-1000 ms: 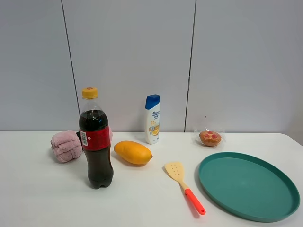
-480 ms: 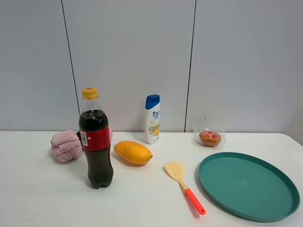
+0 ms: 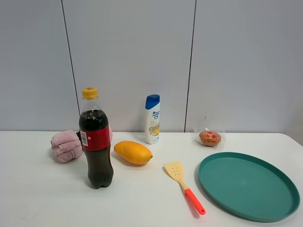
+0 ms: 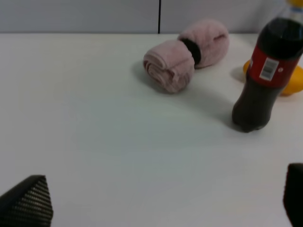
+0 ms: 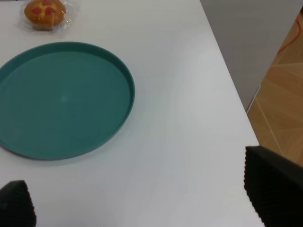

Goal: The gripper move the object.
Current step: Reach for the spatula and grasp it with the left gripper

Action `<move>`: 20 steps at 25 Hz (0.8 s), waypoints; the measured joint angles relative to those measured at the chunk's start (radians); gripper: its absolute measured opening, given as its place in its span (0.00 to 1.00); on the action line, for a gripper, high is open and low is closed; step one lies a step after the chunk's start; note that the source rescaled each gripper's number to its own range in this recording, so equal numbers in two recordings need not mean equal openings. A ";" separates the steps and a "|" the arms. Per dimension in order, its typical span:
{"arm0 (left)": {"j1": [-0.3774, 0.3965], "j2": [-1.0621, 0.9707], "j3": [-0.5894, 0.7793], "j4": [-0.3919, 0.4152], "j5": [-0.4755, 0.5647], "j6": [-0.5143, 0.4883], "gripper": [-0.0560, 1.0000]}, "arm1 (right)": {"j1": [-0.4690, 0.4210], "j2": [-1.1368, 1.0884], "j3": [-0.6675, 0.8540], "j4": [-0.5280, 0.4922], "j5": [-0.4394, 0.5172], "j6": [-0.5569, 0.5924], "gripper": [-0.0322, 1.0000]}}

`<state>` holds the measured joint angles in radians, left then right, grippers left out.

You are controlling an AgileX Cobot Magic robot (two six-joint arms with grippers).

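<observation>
The spatula (image 3: 182, 183) lies flat on the white table in the exterior high view, between the mango (image 3: 133, 152) and the teal plate (image 3: 248, 185). Its pale yellow slotted blade points to the back left and its red-orange handle to the front right. Neither gripper shows in the exterior high view. In the left wrist view my left gripper (image 4: 161, 208) is open and empty above bare table, with only its dark fingertips (image 4: 26, 203) showing. In the right wrist view my right gripper (image 5: 142, 198) is open and empty near the table's right edge. The spatula is out of both wrist views.
A cola bottle (image 3: 96, 139) stands left of the mango, with a rolled pink towel (image 3: 66, 145) behind it. A shampoo bottle (image 3: 152, 119) and a wrapped muffin (image 3: 210, 137) stand at the back. The table's right edge (image 5: 227, 80) drops to the floor.
</observation>
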<state>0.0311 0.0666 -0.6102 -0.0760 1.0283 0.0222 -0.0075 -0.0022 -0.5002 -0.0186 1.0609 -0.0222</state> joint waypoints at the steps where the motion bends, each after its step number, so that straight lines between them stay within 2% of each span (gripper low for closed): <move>1: 0.002 0.037 -0.016 -0.003 -0.005 0.008 1.00 | 0.000 0.000 0.000 0.000 0.000 0.000 1.00; 6: 0.006 0.260 -0.087 -0.048 -0.062 0.067 1.00 | 0.000 0.000 0.000 0.000 0.000 0.000 1.00; 10: 0.006 0.432 -0.166 -0.128 -0.130 0.102 1.00 | 0.000 0.000 0.000 0.000 0.000 0.000 1.00; 15: 0.006 0.617 -0.278 -0.217 -0.167 0.129 1.00 | 0.000 0.000 0.000 0.000 0.000 0.000 1.00; 20: -0.021 0.759 -0.386 -0.232 -0.205 0.169 1.00 | 0.000 0.000 0.000 0.000 0.000 0.000 1.00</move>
<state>0.0102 0.8252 -0.9958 -0.3076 0.8234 0.1911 -0.0075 -0.0022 -0.5002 -0.0186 1.0609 -0.0222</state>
